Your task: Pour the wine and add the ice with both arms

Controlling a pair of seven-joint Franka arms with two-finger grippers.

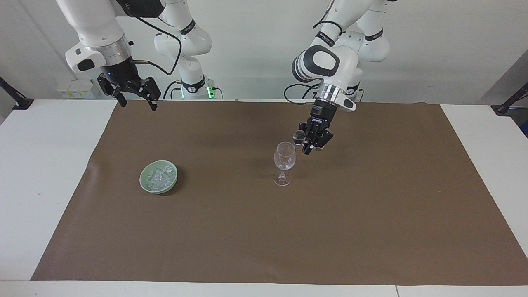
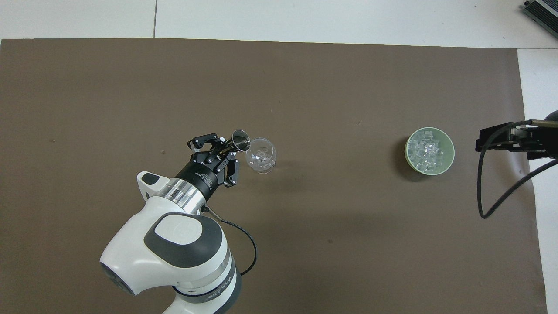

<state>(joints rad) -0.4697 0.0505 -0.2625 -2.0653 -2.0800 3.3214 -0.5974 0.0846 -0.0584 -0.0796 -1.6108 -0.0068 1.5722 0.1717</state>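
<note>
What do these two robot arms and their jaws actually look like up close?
Both arms are chunky white jointed tubes with dark grey joint caps, black lettered bands and silver wrist rings. The left gripper and right gripper are black linked claws, each fed by a looping black cable. A green light glows at one base.

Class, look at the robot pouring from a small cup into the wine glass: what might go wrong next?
1. The small cup in the left gripper is tipped beside the wine glass rim; a pour may miss onto the brown mat.
2. The gripper could nudge the tall glass over.
3. The right gripper waits open, not over the ice in its green bowl.
</note>
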